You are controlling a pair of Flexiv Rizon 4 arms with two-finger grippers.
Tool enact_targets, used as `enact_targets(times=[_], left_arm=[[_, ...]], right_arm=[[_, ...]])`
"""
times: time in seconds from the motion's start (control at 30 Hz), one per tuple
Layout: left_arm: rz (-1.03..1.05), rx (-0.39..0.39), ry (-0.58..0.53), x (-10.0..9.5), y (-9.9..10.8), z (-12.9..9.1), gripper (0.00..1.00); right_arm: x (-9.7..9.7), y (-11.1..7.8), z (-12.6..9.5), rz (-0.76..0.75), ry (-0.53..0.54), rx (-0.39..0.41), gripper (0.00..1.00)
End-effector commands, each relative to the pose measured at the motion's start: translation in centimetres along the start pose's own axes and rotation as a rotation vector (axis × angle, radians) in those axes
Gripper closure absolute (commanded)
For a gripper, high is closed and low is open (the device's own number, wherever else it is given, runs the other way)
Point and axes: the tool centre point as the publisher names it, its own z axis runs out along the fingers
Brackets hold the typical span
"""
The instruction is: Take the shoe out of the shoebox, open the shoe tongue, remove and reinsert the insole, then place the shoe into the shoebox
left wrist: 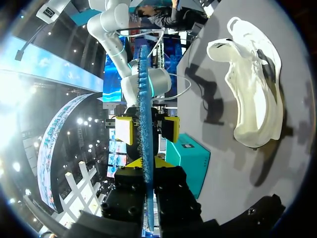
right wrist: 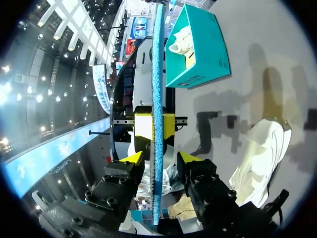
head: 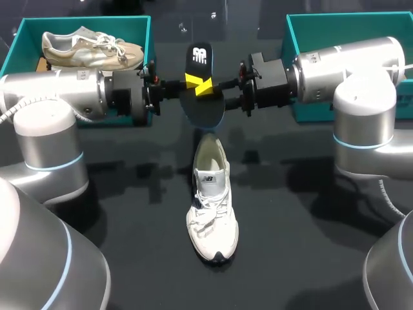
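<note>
Black table [head: 303, 258]. Teal shoebox at 10 o'clock [head: 18, 40] with a tan sneaker [head: 90, 48] inside; second shoebox at 2 o'clock [head: 298, 39]. White sneaker [head: 211, 206] out on the table at centre, sole down, long axis 12–6, toe at 6, mouth open toward 12, laces slack. Insole [head: 199, 58] held in the air just at 12 o'clock of the heel, its long axis also 12–6, black face, blue edge, broad end nearest the shoe. My left gripper [head: 191, 81] pinches it; my right gripper [head: 208, 88] stands spread around it, pads just clear. My read: reinsertion runs toward 6, broad end first; both arms equally near.
</note>
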Motion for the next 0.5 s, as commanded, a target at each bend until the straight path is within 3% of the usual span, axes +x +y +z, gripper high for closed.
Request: enact_targets(times=[0.03,0.5], left_arm=[[0.004,0.004,0.001,0.08,0.05,0.07,1.0],[0.006,0.012,0.001,0.09,-0.26,0.03,1.0]], right_arm=[[-0.21,0.15,0.31,0.002,0.003,-0.001,0.6],[-0.43,0.14,0.26,0.006,0.008,-0.009,0.71]])
